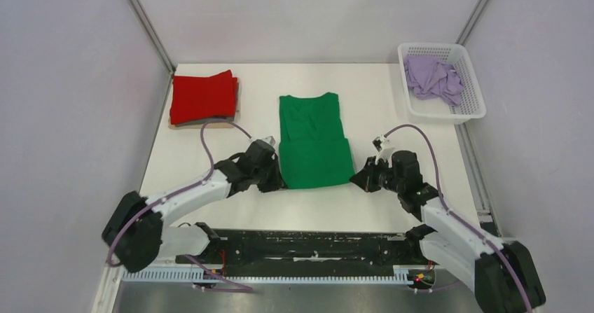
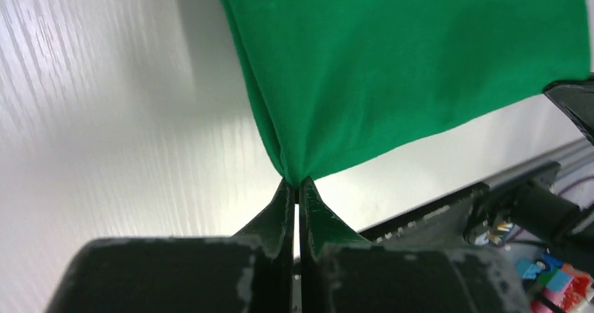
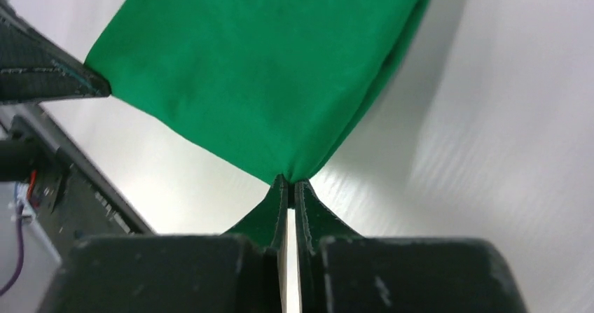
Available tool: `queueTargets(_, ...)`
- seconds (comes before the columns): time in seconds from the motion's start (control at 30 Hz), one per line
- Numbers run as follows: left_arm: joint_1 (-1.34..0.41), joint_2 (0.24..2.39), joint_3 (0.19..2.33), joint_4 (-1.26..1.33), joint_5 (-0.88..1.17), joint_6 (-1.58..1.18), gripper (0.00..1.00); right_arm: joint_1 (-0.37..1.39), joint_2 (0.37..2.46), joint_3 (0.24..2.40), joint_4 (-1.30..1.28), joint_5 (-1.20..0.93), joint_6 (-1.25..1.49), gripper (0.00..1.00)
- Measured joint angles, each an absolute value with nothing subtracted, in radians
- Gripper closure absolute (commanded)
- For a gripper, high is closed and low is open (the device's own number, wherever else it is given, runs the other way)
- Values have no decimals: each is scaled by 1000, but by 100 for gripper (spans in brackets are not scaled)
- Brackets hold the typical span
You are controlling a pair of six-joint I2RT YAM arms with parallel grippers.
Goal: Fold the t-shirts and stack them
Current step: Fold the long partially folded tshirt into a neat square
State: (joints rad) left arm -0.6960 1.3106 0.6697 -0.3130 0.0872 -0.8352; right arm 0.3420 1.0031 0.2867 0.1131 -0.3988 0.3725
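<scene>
At least four t-shirts are in view, one solid colour each. The bright green t-shirt [image 1: 314, 141] lies mid-table, between the two arms, neck end far and hem near. Its sleeves are turned in, so the outline is a long rectangle, a little wider over the near half, with a shallow step across the middle. The cloth is soft, matte knit with faint ripples.

Left gripper [image 2: 299, 185]: black fingers pressed together on the near left corner of the hem. The fabric bunches to a point at the tips and fans outward from there. Right gripper [image 3: 289, 182]: the same at the near right corner, jaws closed on a pinch of green cloth. In both wrist views the hem edge runs as a shallow curve from one pinch to the other, with white surface showing under it.

The red t-shirt [image 1: 204, 97] is folded to a flat, roughly square packet at the far left of the table [image 1: 392, 110], well apart from the green one. The pale lilac t-shirt [image 1: 433, 77] sits crumpled and creased inside the white plastic lattice basket [image 1: 473, 89] at the far right corner.

The table top is white, with a faint linear grain visible from the wrist cameras. The gripper fingers are black and tapered, their bodies scuffed grey at the edges.
</scene>
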Motion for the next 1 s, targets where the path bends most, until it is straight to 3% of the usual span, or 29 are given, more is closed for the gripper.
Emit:
queueTargets(0.17,-769,1074,661,-440,68,-837,98,386,737,283,-42,-450,355,100)
queueTargets(0.37,-787,938,671,-531,54,-837,98,394,665,304,-79,-465,358,100)
queueTargets(1.0,-472,1252,932,-410,115,-746,98,368,1176,690,105,-319,385,100)
